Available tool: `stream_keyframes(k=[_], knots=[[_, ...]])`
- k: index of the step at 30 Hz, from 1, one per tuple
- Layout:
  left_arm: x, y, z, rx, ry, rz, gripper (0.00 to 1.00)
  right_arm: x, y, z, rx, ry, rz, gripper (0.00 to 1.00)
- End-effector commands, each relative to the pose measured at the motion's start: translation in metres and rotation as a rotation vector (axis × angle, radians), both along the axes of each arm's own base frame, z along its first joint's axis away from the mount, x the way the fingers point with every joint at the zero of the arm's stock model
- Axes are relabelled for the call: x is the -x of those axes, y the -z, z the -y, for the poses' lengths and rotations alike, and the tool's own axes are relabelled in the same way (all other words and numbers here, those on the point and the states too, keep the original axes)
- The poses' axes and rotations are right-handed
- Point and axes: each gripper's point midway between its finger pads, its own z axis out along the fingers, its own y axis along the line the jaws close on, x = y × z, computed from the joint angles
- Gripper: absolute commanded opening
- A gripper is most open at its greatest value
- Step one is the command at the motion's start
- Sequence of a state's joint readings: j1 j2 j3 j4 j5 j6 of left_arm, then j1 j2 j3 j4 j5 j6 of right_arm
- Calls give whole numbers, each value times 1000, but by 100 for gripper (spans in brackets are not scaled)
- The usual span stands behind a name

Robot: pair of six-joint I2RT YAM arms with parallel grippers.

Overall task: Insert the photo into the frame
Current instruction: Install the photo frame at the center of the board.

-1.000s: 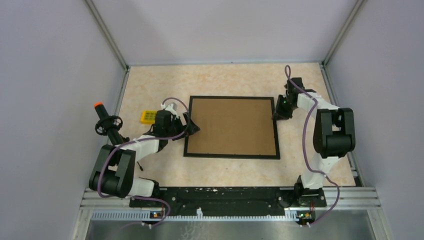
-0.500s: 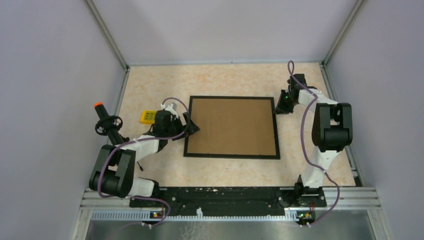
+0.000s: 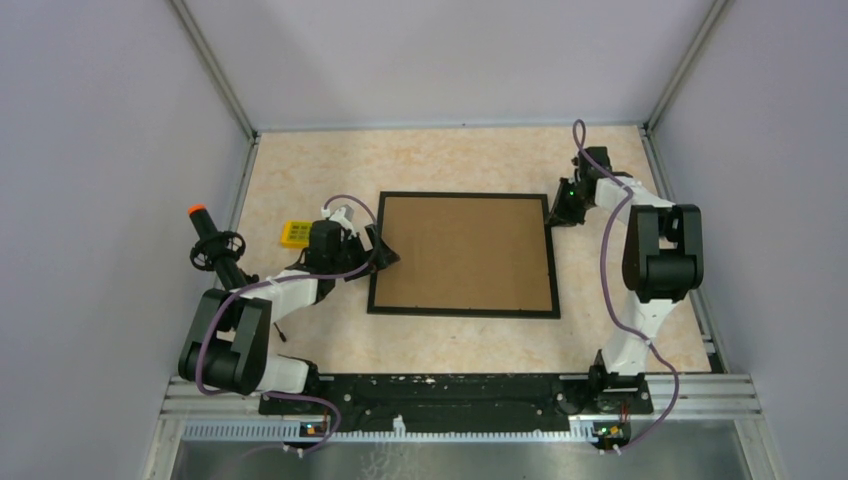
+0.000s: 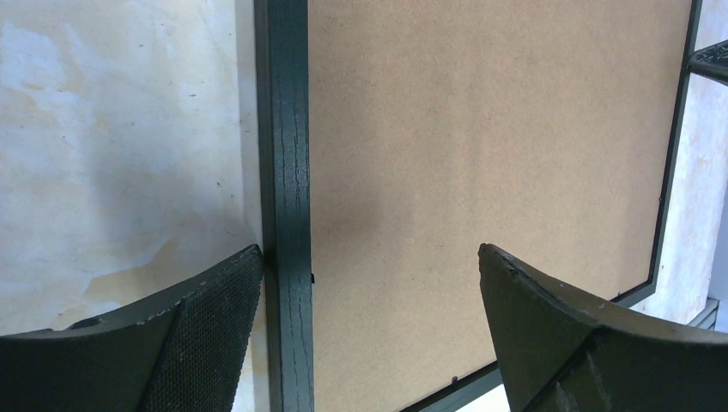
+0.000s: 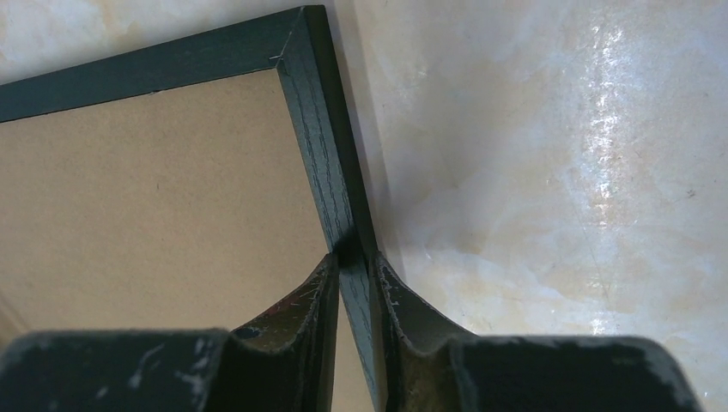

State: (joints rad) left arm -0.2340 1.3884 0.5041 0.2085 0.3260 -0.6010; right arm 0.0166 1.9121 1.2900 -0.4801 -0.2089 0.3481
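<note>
Frame (image 3: pixel 460 311), thin and black with a brown board (image 3: pixel 465 250) filling it, lies flat mid-way across the table (image 3: pixel 300 170) I watch from above, my right gripper (image 5: pixel 354 262) pinched narrowly on its right rail near the far corner, my left gripper (image 4: pixel 369 257) spread wide astride its left rail, gripping nothing.
</note>
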Motion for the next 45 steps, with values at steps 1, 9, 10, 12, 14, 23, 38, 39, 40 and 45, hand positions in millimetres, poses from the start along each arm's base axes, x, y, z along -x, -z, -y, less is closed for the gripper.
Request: stream_keyframes(k=[1,9,10,12,14,23,38,39,40,45], knots=[[20,20,3,9,24,-97,99,19,13,-1,48,-25,-58,18],[20,19,2,11,23,-92,99,17,7,10,39,7,-43,18],[20,19,2,12,23,-92,99,17,7,10,39,6,-42,18],[20,20,2,12,23,-93,99,18,8,11,44,10,-46,18],[21,20,2,12,22,-94,99,19,8,12,43,20,-46,18],[21,20,2,17,23,-94,99,24,4,10,25,23,-29,18],[21,20,1,19,23,-95,99,24,-2,14,-133,75,1,19],[20,20,2,20,24,-95,99,25,-2,15,-122,77,-2,19],[21,20,2,21,25,-97,99,26,-2,18,-111,85,2,20],[21,20,2,21,25,-98,99,28,-5,24,-138,110,22,23]])
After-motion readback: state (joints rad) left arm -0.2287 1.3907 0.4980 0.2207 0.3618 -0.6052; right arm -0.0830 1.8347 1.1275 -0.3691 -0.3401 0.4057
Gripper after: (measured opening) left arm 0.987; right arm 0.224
